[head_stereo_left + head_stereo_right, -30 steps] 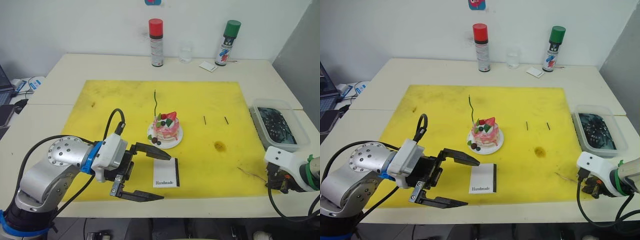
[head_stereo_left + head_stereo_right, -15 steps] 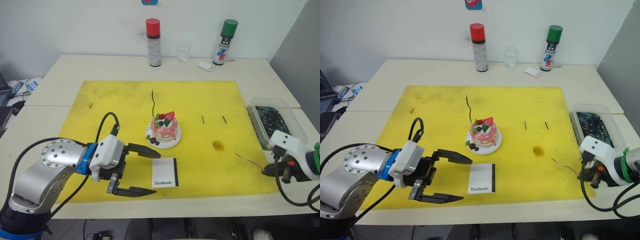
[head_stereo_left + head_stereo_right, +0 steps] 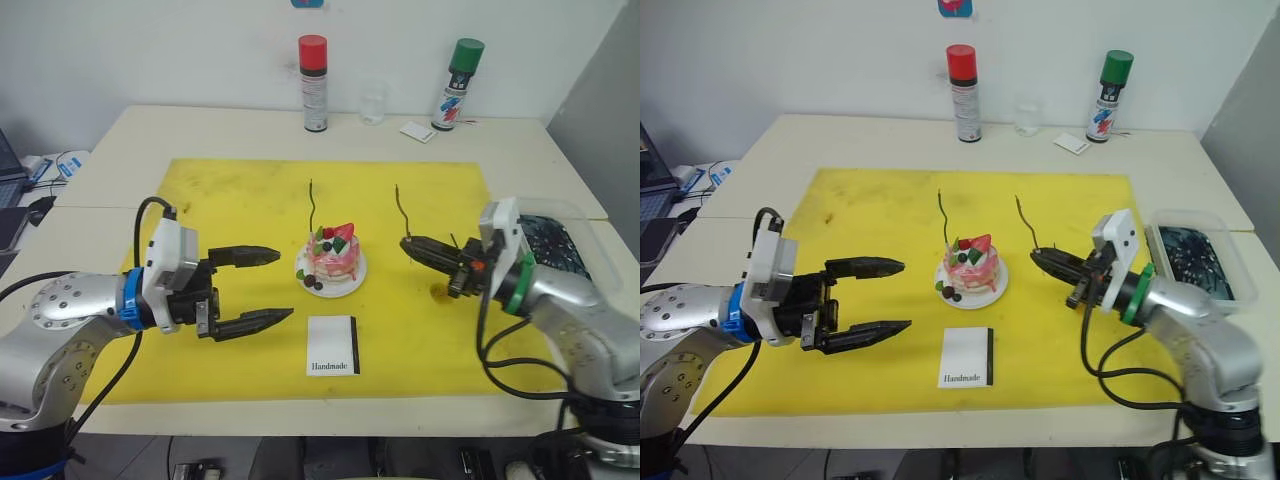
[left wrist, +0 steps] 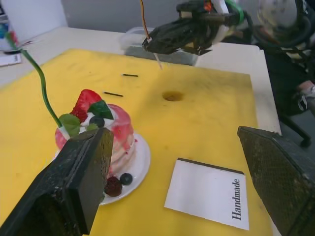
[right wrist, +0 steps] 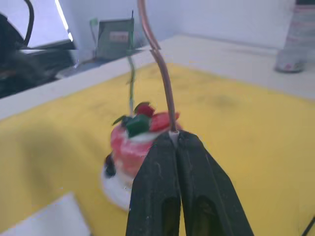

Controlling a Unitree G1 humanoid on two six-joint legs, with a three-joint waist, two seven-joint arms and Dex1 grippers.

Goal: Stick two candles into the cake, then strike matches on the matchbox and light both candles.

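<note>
At frame centre the cake (image 3: 331, 262) sat on the yellow mat (image 3: 220, 200), the green candle (image 3: 312, 207) already standing in it. The right gripper (image 3: 407, 243) hovered just right of the cake — jaws closed on the yellowish candle (image 3: 401, 211), held upright. The left gripper (image 3: 282, 285), jaws wide, waited left of the cake. The matchbox (image 3: 333, 359) lay below the cake — two matches (image 3: 1095, 253) right of centre.
</note>
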